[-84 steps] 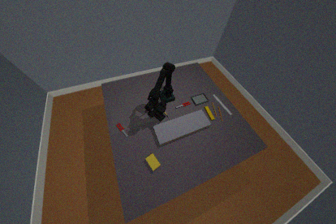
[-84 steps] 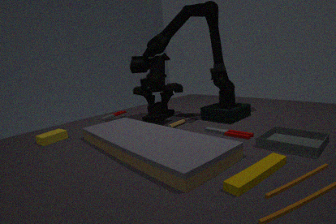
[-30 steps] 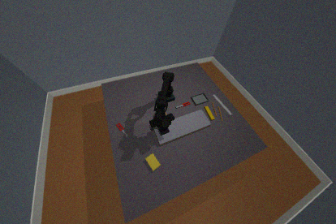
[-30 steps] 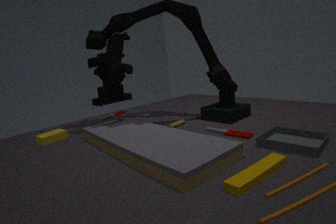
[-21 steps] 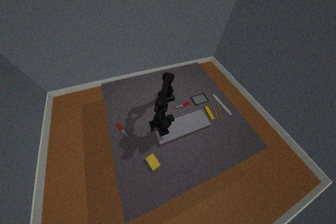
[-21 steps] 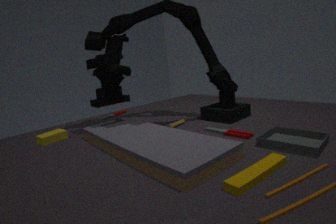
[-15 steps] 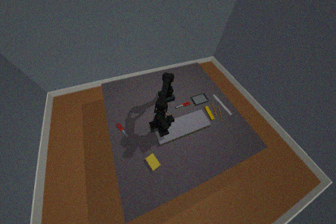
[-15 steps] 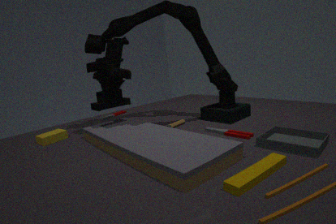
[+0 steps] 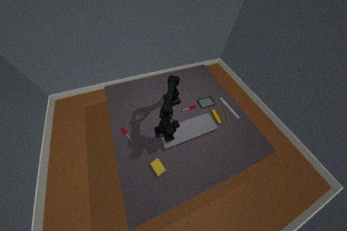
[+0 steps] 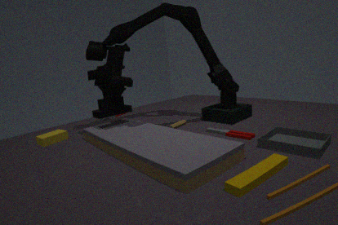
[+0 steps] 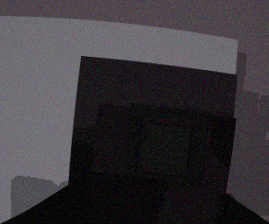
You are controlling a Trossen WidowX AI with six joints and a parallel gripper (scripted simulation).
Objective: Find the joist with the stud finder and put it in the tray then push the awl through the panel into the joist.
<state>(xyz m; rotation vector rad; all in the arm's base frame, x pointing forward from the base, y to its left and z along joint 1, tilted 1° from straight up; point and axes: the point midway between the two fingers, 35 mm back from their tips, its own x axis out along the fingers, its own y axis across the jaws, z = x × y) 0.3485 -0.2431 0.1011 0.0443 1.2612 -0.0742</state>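
In the exterior view, from left to right, a yellow block (image 9: 157,166) (image 10: 51,138) comes first. Next, the dark stud finder (image 9: 169,137) (image 10: 112,111) (image 11: 155,87) is grasped by the gripper (image 9: 167,129) (image 10: 113,99) (image 11: 152,192), at the left end of the pale panel (image 9: 190,130) (image 10: 165,147) (image 11: 30,90). Its broad face is seen squarely from the wrist, but its near end is lost in shadow, so its long axis cannot be told; contact with the panel is also unclear. Farther right, a red-handled tool (image 9: 189,108) (image 10: 240,134) is seen before the tray (image 9: 199,104) (image 10: 289,150).
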